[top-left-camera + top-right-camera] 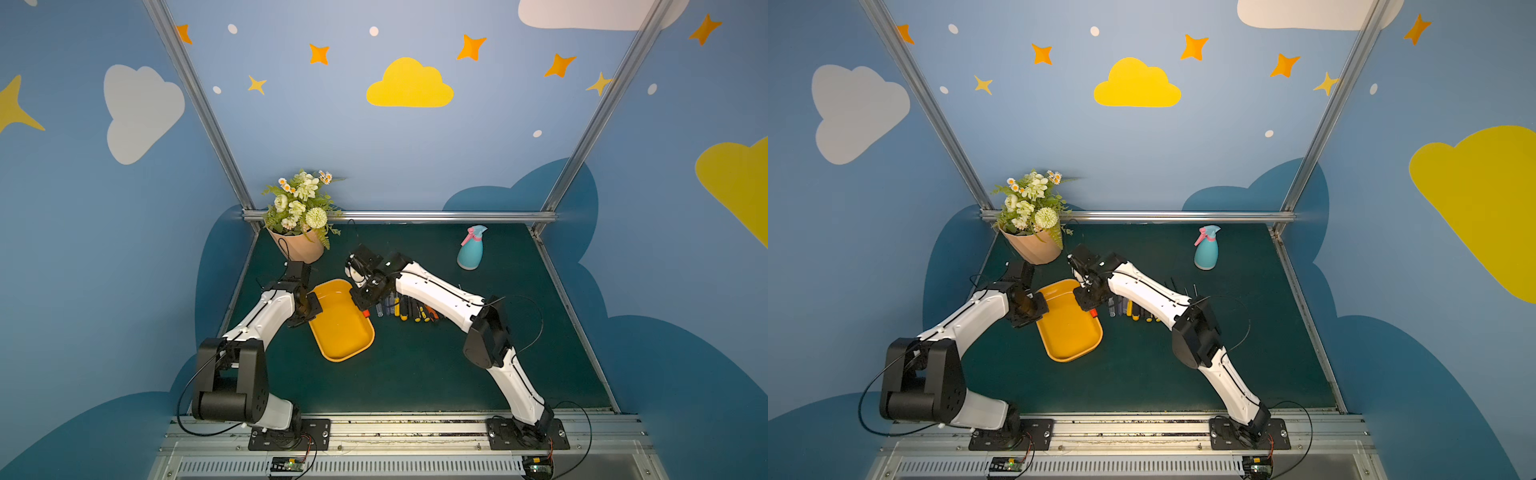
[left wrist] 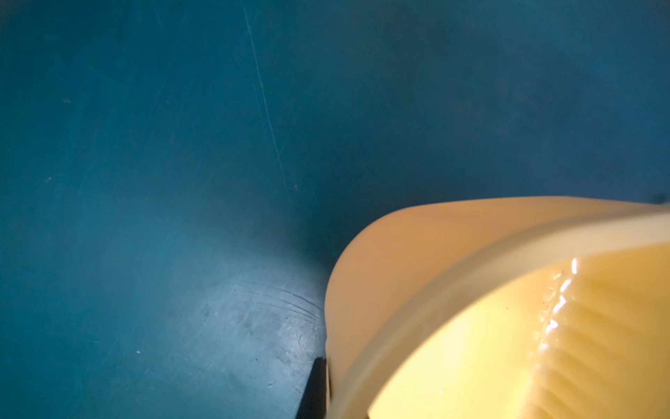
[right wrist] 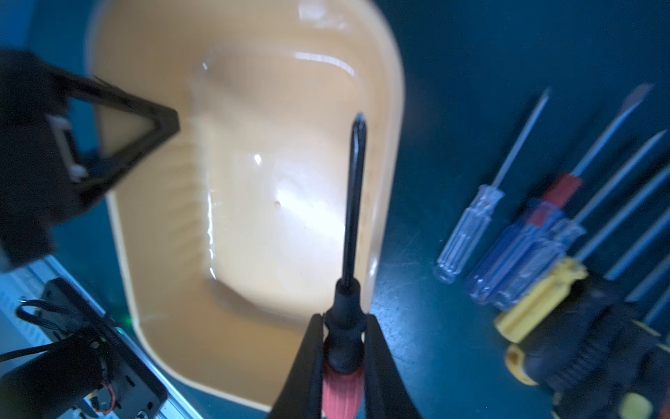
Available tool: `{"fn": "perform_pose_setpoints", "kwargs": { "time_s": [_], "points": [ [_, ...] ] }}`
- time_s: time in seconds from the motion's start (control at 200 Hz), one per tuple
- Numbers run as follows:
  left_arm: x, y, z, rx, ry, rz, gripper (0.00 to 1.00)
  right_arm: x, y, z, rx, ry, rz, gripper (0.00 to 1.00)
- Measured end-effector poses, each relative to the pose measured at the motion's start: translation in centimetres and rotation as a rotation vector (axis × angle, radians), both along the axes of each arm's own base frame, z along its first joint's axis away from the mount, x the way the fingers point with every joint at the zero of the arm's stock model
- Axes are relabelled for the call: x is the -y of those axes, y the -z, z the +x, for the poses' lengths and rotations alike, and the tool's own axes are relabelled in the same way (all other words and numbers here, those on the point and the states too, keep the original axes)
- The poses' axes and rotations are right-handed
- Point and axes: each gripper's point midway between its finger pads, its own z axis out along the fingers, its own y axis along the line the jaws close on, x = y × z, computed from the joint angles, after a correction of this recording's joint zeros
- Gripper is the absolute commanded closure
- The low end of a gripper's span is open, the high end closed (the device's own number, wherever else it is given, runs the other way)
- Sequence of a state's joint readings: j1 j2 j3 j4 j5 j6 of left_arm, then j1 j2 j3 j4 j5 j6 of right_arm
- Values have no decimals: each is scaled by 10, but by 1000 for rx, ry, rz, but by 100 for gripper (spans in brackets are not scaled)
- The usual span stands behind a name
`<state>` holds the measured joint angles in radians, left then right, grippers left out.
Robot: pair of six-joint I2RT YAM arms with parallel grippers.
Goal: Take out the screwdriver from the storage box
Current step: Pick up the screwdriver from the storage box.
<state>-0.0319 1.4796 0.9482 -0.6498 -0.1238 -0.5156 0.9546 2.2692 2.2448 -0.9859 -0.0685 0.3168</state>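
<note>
Screwdriver (image 3: 350, 254) gripped by right tool (image 3: 343, 321) above the empty storage box (image 3: 174, 308), left tool (image 1: 311, 309) pinching the rim; set-down likely remains.

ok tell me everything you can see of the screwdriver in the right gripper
The screwdriver has a slim dark shaft with a pointed tip, a black collar and a red ribbed grip, seemingly plastic. The right gripper is shut on its handle; the shaft juts above the storage box, near its rim.

right fingers (image 3: 307, 362) clamped, left fingers (image 3: 165, 125) closed
</note>
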Motion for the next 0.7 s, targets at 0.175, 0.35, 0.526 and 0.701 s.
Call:
{"fn": "perform_pose_setpoints", "kwargs": {
  "time_s": [0.175, 0.35, 0.526, 0.701],
  "points": [
    [-3, 4, -1, -13, 1, 4, 97, 21, -33, 45, 69, 89, 81, 100],
    [-7, 4, -1, -16, -4, 6, 97, 25, -10, 58, 29, 86, 72, 100],
    [-8, 3, -1, -19, -5, 8, 98, 11, 37, 45, -75, 32, 48, 100],
    [-8, -2, -1, -6, -6, 6, 97, 5, 80, 40, -152, 47, 8, 100]
  ]
}}
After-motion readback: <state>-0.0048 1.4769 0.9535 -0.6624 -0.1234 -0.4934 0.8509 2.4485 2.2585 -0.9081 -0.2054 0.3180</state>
